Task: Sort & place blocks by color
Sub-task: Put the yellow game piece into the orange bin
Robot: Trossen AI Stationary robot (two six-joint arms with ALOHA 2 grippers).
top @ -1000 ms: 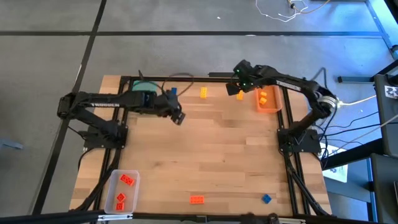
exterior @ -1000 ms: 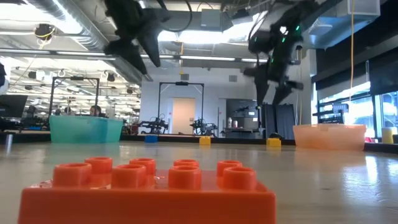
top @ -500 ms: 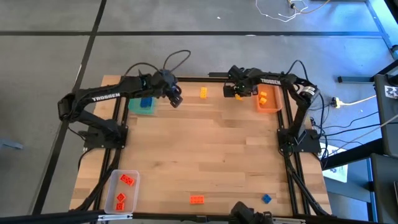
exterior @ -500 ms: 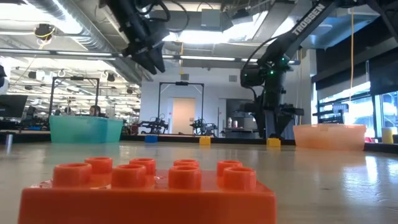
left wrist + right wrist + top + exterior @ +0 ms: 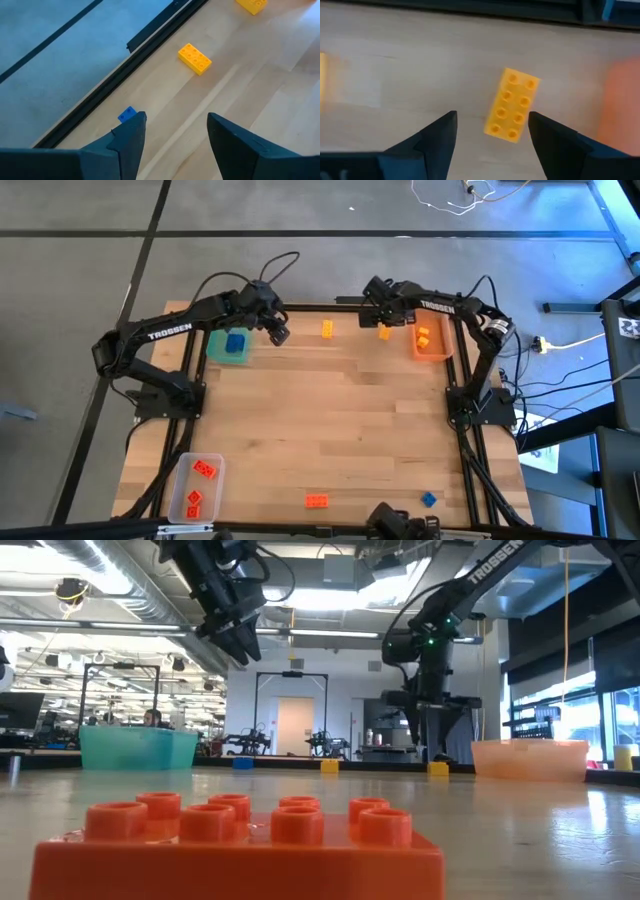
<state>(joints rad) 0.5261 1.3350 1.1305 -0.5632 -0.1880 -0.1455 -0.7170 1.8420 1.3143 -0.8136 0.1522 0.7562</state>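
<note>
My right gripper [image 5: 491,131] is open and hangs over a yellow block [image 5: 512,111] that lies flat on the table near the far edge, between the fingers' line and untouched; in the high view gripper [image 5: 383,320] and block [image 5: 385,333] sit beside the orange tray [image 5: 432,352]. My left gripper [image 5: 175,131] is open, raised above the far edge right of the green tray [image 5: 228,356], which holds a blue block [image 5: 235,343]. A small blue block [image 5: 127,114] shows by its finger. A second yellow block [image 5: 327,329] lies between the grippers.
The orange tray holds yellow blocks [image 5: 423,337]. A clear tray [image 5: 180,498] at the near left corner holds red blocks. A red block [image 5: 316,501] and a blue block [image 5: 428,499] lie by the near edge. The black frame rail runs along the far edge.
My left gripper has moved from over the table toward the far edge, beside the green tray. My right gripper has come down toward the yellow block by the orange tray, its arm swinging round. No block has moved.
</note>
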